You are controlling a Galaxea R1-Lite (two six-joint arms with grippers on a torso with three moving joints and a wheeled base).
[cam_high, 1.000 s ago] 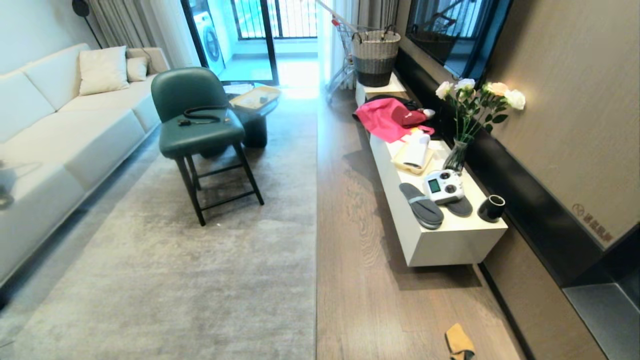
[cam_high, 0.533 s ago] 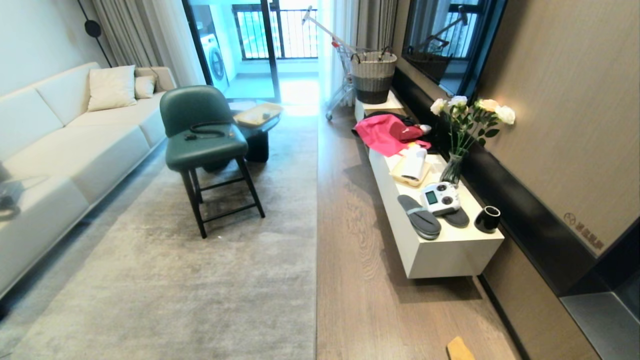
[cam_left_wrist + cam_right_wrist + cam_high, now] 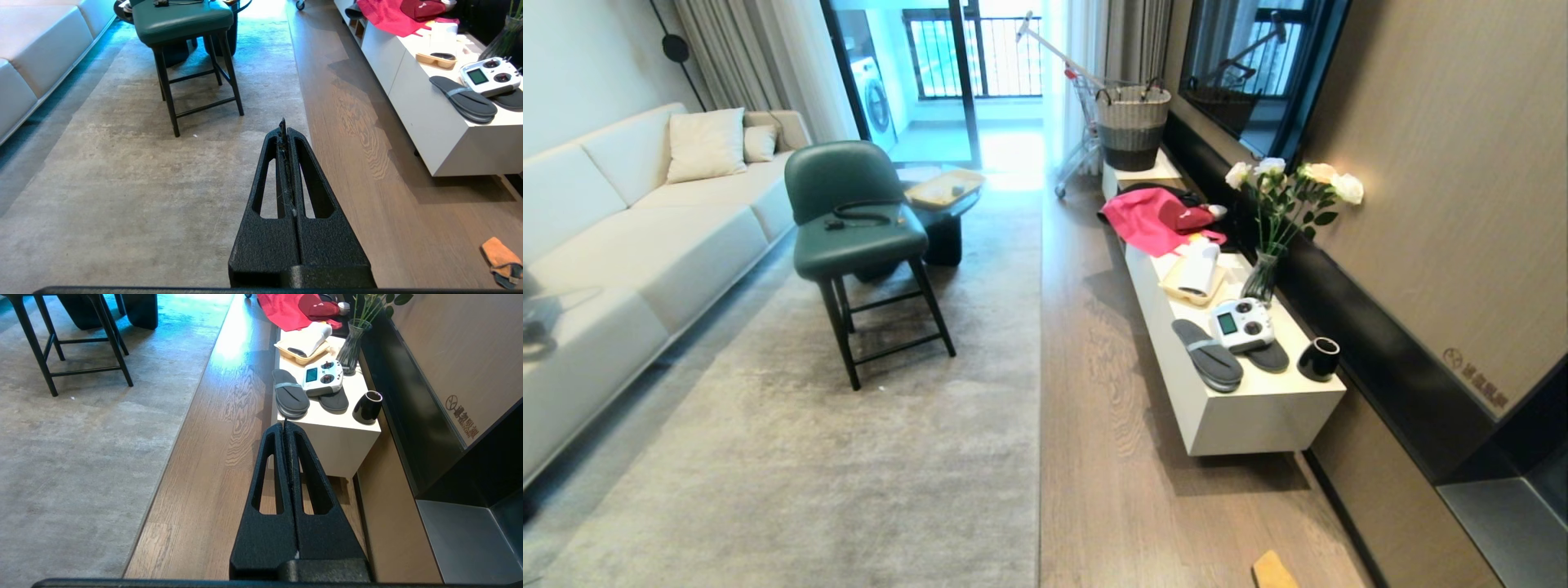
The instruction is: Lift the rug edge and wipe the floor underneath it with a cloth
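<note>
Wood floor (image 3: 1127, 457) runs between the rug (image 3: 849, 457) and the white bench (image 3: 1258, 408); the rug edge (image 3: 1040, 408) lies flat. My cloth (image 3: 1272, 570) sits on the floor near the bench's end. Left gripper (image 3: 286, 130) and right gripper (image 3: 286, 428) both hang closed, empty. I'd bend down, open the right one and pinch the cloth by its middle, then lift the edge with the left.
</note>
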